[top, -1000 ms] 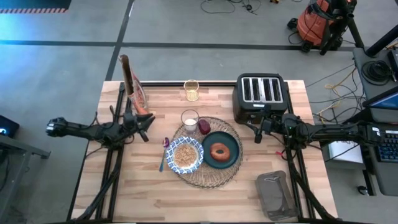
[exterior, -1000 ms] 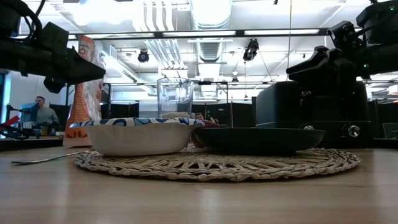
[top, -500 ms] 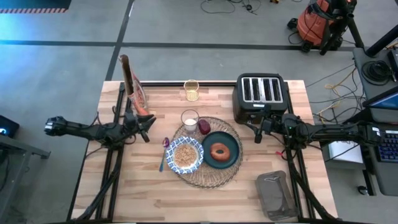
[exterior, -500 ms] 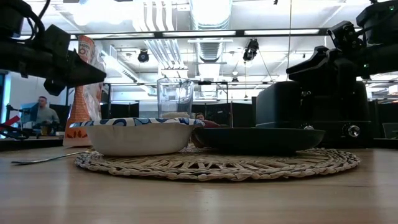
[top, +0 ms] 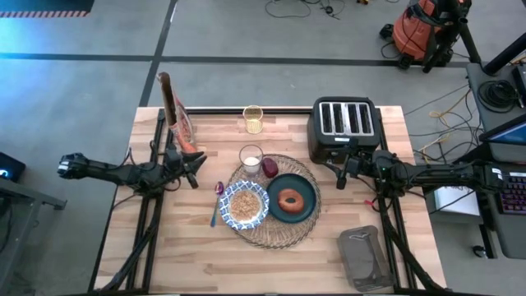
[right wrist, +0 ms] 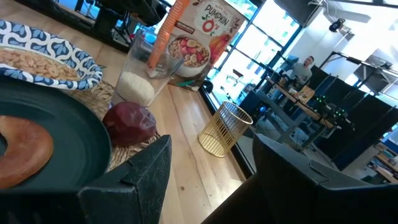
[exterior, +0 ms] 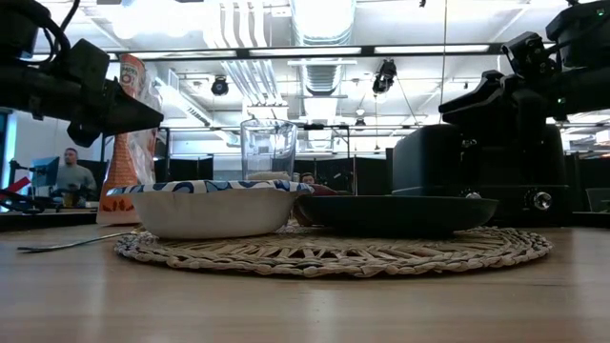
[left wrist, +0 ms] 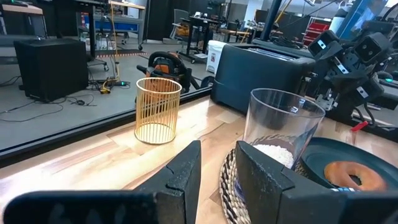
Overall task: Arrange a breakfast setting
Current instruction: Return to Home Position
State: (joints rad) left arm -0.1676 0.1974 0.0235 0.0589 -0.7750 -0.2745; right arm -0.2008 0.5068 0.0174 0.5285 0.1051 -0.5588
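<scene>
Holding nothing, your left gripper [top: 196, 168] is hovering above the table to the left of the round woven placemat [top: 275, 240], its fingers [left wrist: 180, 180] parted by only a narrow gap. Your right gripper [top: 339, 171] is hanging on the opposite side, just in front of the black four-slot toaster [top: 345, 123], its fingers [right wrist: 143, 174] spread wide and equally empty. Neither one is touching the setting.

The blue-handled spoon [top: 216, 201] is lying on the bare wood between your left gripper and the mat, just beside the mat's left edge. On the mat, the blue-and-white patterned bowl [top: 229, 205] is sitting at the left and carrying cereal. The dark teal plate [top: 308, 207] is sitting close beside it at the right, bearing the browned bagel [top: 282, 200]. Toward the far edge the clear glass [top: 251, 158] is standing upright with something white filling its bottom, and the small red fruit [top: 270, 168] is resting just to its right. A gold wire cup [top: 253, 119] is standing beyond the mat.
</scene>
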